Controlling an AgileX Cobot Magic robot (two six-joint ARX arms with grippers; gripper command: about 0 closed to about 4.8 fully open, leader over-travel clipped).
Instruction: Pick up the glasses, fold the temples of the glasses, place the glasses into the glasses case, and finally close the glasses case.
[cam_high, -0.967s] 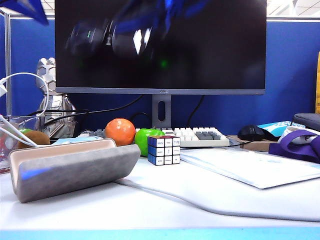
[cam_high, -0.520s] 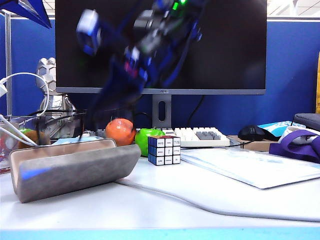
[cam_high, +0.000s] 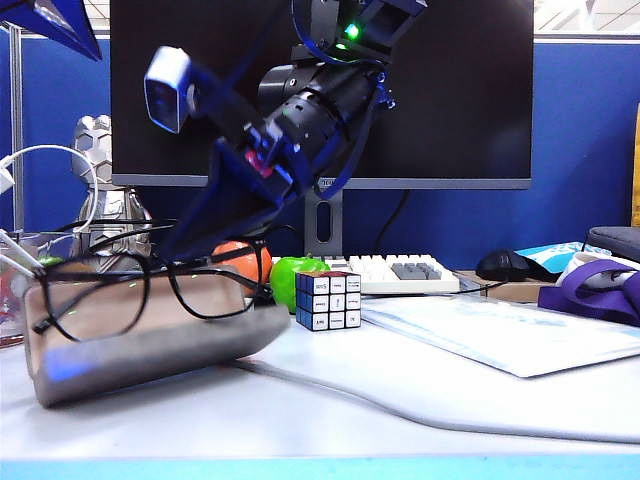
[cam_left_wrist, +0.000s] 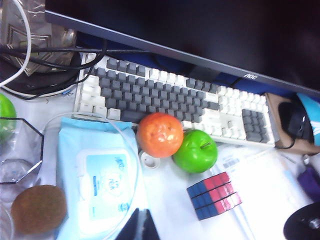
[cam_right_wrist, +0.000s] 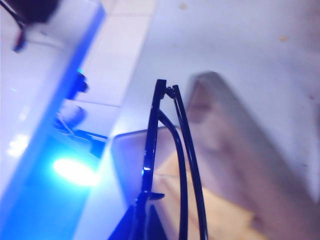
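Exterior view: right gripper (cam_high: 205, 235) clamped the glasses (cam_high: 140, 290) lengthwise along, just above, the open glasses case (cam_high: 150, 345); left gripper partly seen at the top-left corner.

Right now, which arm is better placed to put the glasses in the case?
Right. The right gripper is shut on the glasses, temples folded, hanging just above the open case. The left gripper is high above the table, holding nothing visible.
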